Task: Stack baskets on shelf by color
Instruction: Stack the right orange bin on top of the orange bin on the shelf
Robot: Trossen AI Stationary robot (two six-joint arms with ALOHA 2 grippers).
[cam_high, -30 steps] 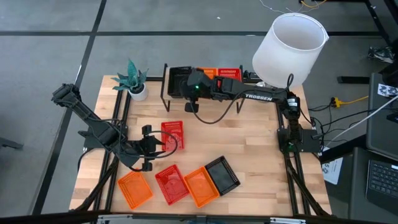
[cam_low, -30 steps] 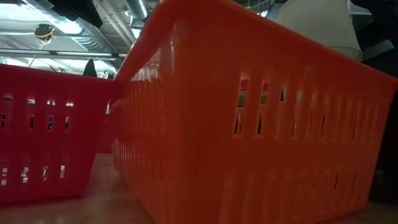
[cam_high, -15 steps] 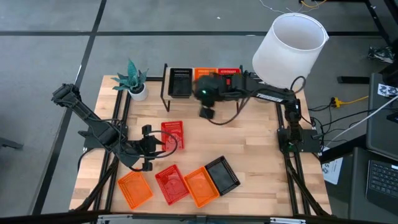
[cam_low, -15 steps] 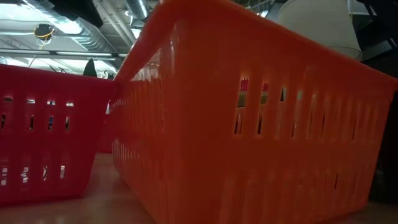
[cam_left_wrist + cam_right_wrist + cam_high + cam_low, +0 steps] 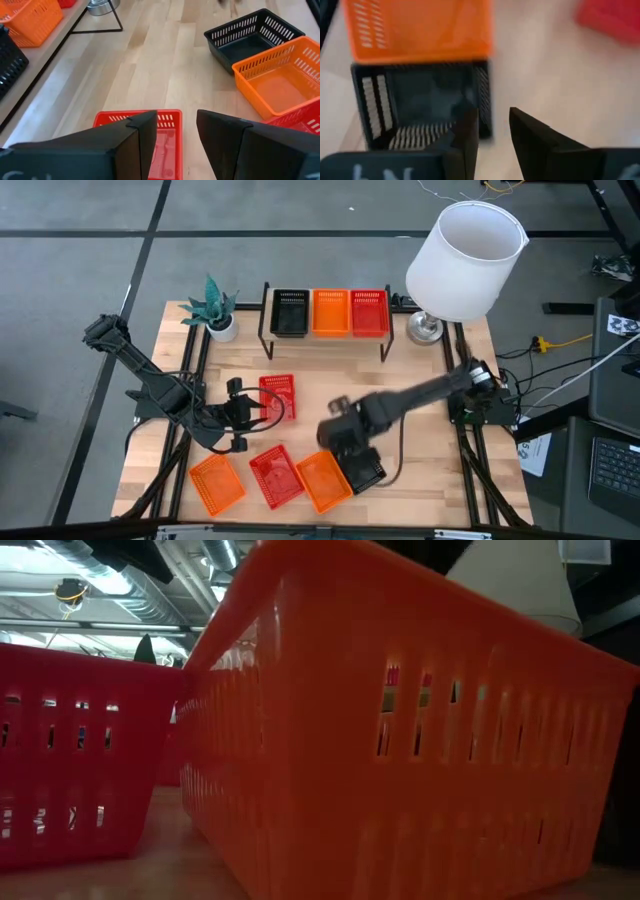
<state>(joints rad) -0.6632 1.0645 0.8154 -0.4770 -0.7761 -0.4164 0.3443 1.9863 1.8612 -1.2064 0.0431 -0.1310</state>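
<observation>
The shelf at the table's far edge has a black, an orange and a red basket side by side. Near the front edge, the right gripper hovers over a loose black basket, fingers a little apart, empty. The left gripper sits open over a red basket.

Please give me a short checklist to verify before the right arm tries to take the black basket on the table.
1. Right gripper is near the black basket: ok.
2. Right fingers are open, nothing held: ok.
3. A finger is lined up over the basket's wall: cannot tell.
4. Orange basket touches the black basket and may be pushed: not ok.
5. Black stack on the shelf is free to receive it: ok.
6. Left gripper waits at the red basket, out of the way: ok.
</observation>
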